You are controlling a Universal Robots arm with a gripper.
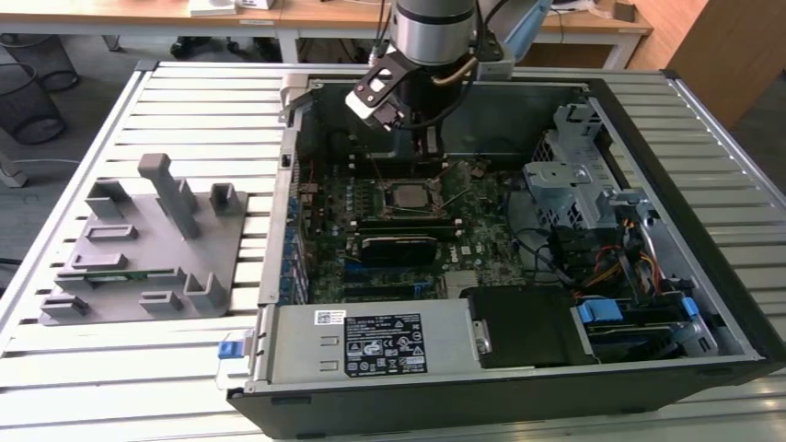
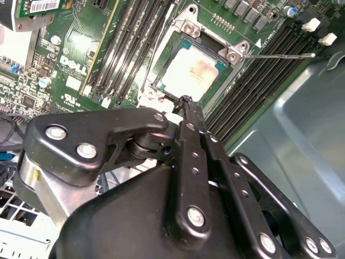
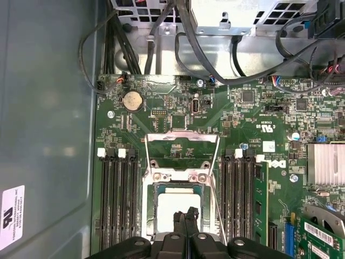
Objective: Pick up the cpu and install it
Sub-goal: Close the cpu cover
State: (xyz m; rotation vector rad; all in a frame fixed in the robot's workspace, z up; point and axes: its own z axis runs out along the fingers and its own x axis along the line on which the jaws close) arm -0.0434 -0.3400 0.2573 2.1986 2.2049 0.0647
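Hovering just above the socket [image 2: 183, 32], the gripper [image 2: 186, 103] has its fingers pressed together on nothing, apparently because the cpu [image 2: 194, 73] already lies flat in the socket. The load plate [image 3: 182, 137] stands open, mid-motherboard in the case [image 1: 719, 308].

A pale slatted table [image 1: 123, 387] fills the foreground. Behind it stand wooden desks [image 1: 331, 17] (light-topped), a black mesh wastebasket [image 1: 25, 106] and grey floor [image 1: 96, 78].

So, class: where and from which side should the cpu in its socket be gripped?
Probably by two opposite thin edges, from straight above: the cpu lies flat, silver top up, ringed by the socket frame, which blocks any sideways approach.
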